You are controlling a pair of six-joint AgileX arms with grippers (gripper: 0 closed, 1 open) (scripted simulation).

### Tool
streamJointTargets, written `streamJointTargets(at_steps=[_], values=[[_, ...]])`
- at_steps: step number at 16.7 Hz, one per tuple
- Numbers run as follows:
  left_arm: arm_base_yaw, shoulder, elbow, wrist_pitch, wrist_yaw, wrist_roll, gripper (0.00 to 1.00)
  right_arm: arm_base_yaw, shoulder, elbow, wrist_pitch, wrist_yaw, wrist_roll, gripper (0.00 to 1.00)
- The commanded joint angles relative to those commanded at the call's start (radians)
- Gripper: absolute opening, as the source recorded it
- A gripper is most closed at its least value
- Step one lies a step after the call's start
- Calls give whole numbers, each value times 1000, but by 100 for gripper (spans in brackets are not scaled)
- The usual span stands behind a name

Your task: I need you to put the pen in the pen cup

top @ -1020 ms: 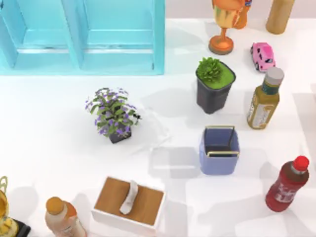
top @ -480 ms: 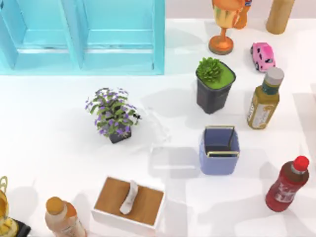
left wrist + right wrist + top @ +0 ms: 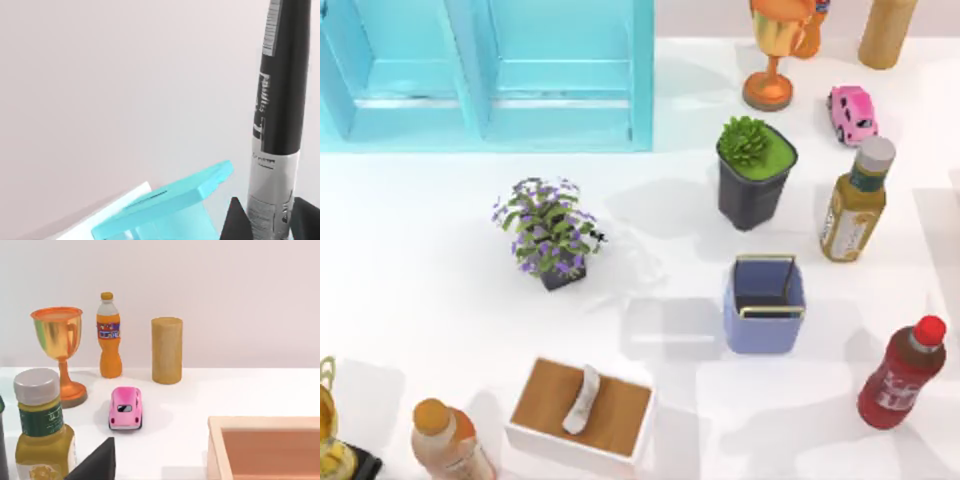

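Black above and silver-grey below, the pen (image 3: 280, 100) stands upright in the left wrist view. Its lower end is clamped between the two dark fingers (image 3: 239, 222) of the left jaws, which are closed on it. White print runs lengthwise down the black barrel, with barcode-like stripes near the top and smaller dark print on the grey section; none of it can be read. Beyond the pen lie a turquoise cabinet (image 3: 165, 200) and a plain pale wall.

From above, the pen cup (image 3: 765, 325) sits upright on the white counter (image 3: 420, 270), right of centre. It is periwinkle with a thin gold rim and a dark inside, and it stands just below the dark grey pot (image 3: 750, 195) with its green plant.

One dark fingertip (image 3: 95, 462) of the right jaws shows in the right wrist view, and I cannot tell whether they are open or closed. Past it stand:
- a pink toy car (image 3: 125, 408)
- a gold goblet (image 3: 57, 335)
- a wooden cylinder (image 3: 166, 350)
- an orange soda bottle (image 3: 110, 337) with a blue-and-red label, illegible
- an amber bottle (image 3: 42, 425) whose green label carries pale marks too small to read
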Motion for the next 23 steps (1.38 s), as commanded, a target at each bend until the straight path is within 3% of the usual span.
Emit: streamJointTargets(at_steps=[4, 13, 18, 23], values=[[115, -149, 342, 227, 207, -485, 0, 0, 0, 0, 0, 0, 0, 100], [350, -471, 1124, 695, 652, -1746, 0, 0, 0, 0, 0, 0, 0, 100], [439, -630, 1490, 902, 805, -2275, 0, 0, 0, 0, 0, 0, 0, 100], [501, -754, 1768, 1050, 894, -2635, 0, 0, 0, 0, 0, 0, 0, 100]])
